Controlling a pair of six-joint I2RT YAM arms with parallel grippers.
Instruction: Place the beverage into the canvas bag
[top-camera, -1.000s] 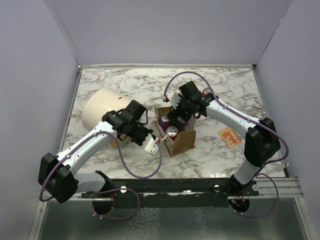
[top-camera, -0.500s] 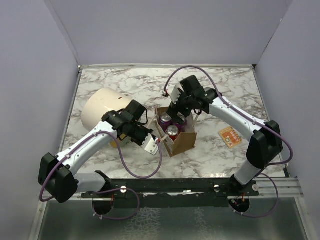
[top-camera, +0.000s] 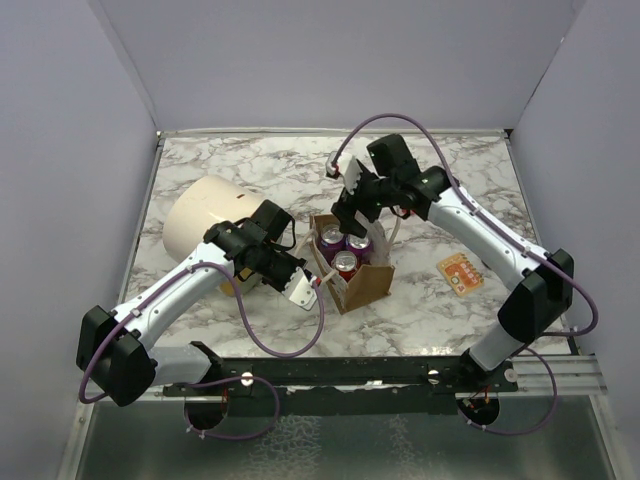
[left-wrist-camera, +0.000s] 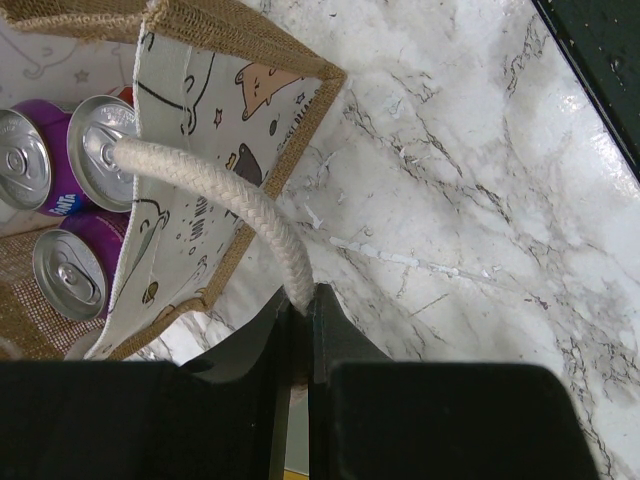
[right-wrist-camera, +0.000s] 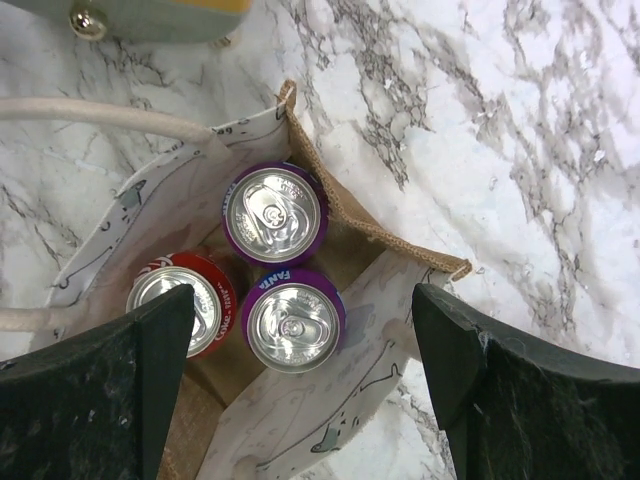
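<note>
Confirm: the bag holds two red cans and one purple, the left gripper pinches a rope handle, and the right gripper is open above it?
Colours swapped: the right wrist view shows a purple can, a second purple can and one red can in the canvas bag. The left gripper pinches the rope handle; the right gripper is open above.

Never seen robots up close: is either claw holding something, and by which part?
The left gripper pinches the canvas bag by its rope handle; the right gripper is open, holding nothing.

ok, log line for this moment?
left gripper: shut on rope handle | right gripper: open, empty, above canvas bag | cans: three upright inside
</note>
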